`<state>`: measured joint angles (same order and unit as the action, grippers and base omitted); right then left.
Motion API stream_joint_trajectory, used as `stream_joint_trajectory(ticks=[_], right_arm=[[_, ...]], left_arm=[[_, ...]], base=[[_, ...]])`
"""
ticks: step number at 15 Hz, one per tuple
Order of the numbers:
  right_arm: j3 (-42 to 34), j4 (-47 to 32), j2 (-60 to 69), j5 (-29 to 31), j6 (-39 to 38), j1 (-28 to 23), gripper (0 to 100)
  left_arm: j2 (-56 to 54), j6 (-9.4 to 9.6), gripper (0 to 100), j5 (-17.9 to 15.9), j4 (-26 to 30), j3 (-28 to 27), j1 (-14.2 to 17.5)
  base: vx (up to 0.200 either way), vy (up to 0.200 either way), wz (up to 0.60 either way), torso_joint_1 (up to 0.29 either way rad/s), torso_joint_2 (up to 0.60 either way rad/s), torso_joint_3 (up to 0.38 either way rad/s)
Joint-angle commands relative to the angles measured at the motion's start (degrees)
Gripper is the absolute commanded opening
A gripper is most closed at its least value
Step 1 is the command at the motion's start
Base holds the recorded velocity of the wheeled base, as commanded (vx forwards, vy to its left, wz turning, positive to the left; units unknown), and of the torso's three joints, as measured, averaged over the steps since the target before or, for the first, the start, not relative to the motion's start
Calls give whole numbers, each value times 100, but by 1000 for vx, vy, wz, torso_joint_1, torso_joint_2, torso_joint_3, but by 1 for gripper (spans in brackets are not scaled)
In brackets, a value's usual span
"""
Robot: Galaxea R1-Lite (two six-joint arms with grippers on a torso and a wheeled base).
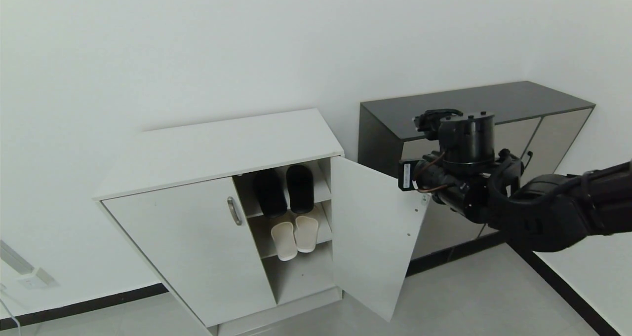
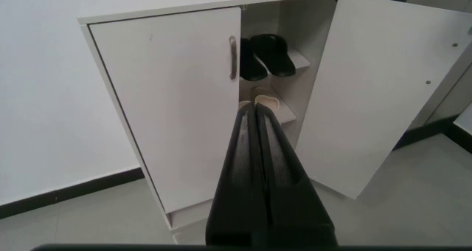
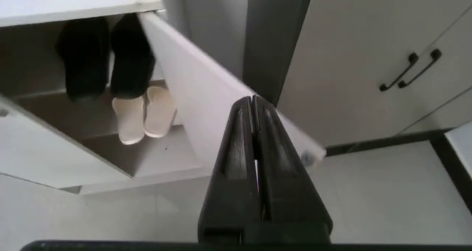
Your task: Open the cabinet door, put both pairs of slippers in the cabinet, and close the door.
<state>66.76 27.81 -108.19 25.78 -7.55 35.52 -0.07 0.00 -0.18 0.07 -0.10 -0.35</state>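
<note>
A plain white cabinet (image 1: 222,148) stands against a white wall (image 1: 197,40). Its open door (image 1: 375,227) is the same unpatterned white, and its closed door (image 1: 197,252) carries a silver handle (image 1: 234,210). Inside lie a pair of black slippers (image 1: 285,190) and, below them, a cream pair (image 1: 295,235). The neighbouring sideboard (image 1: 474,104) shows a black top over pale grey fronts with black handles (image 3: 409,69). The floor (image 1: 469,296) is light grey, edged along the wall by a black skirting strip (image 1: 84,305). The robot's right arm (image 1: 543,207) is black throughout, as are the left end effector (image 2: 256,109) and the right end effector (image 3: 253,101).
</note>
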Motion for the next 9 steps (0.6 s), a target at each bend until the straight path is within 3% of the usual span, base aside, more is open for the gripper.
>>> stream_joint_trajectory(ticks=[1, 9], right_arm=[[364, -12, -571, -267, -36, -406, 0], [549, -12, -1204, -847, -283, -933, 0]], left_arm=[[7, 0, 0, 1, 1, 1, 0], [7, 0, 0, 1, 1, 1, 0]], base=[[0, 0, 0, 0, 0, 0], [0, 0, 0, 0, 0, 0]])
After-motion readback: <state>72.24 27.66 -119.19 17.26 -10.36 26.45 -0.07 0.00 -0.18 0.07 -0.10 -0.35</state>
